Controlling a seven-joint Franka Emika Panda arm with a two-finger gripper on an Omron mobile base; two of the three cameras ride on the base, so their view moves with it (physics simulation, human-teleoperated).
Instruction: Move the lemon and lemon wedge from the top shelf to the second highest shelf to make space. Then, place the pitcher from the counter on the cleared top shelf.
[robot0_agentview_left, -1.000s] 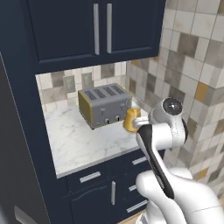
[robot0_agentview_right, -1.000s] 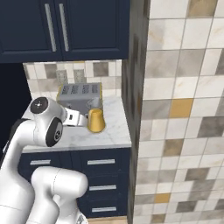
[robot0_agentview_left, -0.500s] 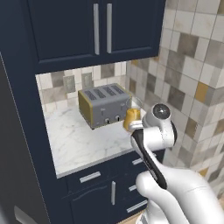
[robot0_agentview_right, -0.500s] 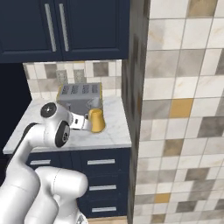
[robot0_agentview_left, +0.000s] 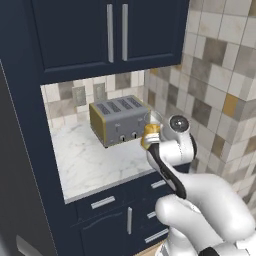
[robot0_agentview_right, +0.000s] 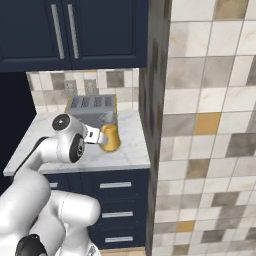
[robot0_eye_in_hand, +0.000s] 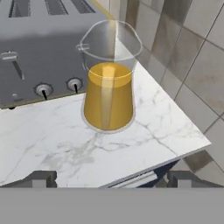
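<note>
the pitcher (robot0_eye_in_hand: 108, 83) stands upright on the counter (robot0_eye_in_hand: 52, 148), a clear glass vessel with orange liquid filling its lower part and an empty flared rim above. it sits close in front of the toaster (robot0_eye_in_hand: 41, 48), just off the toaster's right end as the hand view shows it, and near the counter's front corner where the tiled wall (robot0_eye_in_hand: 183, 52) runs alongside.

in the hand view the gripper (robot0_eye_in_hand: 112, 178) points at the pitcher from short of the counter's edge — its two dark fingertips (robot0_eye_in_hand: 41, 178) rise far apart at the bottom, spread wide, with nothing between them. the pitcher is apart from both tips, centred between them and farther in.

from the left base view the pitcher (robot0_agentview_left: 151, 131) is partly hidden behind the arm's wrist, at the right end of the marble counter (robot0_agentview_left: 95, 160) beside the toaster (robot0_agentview_left: 118, 120). the gripper itself is hard to make out there.

from the right base view the pitcher (robot0_agentview_right: 110, 136) stands in front of the toaster (robot0_agentview_right: 91, 109), near the dark column (robot0_agentview_right: 152, 100) that bounds the counter (robot0_agentview_right: 125, 155) on the right. the gripper (robot0_agentview_right: 98, 136) reaches toward it from the left — whether it touches cannot be told from here. dark cabinets (robot0_agentview_right: 65, 30) hang above, drawers (robot0_agentview_right: 116, 185) sit below.
</note>
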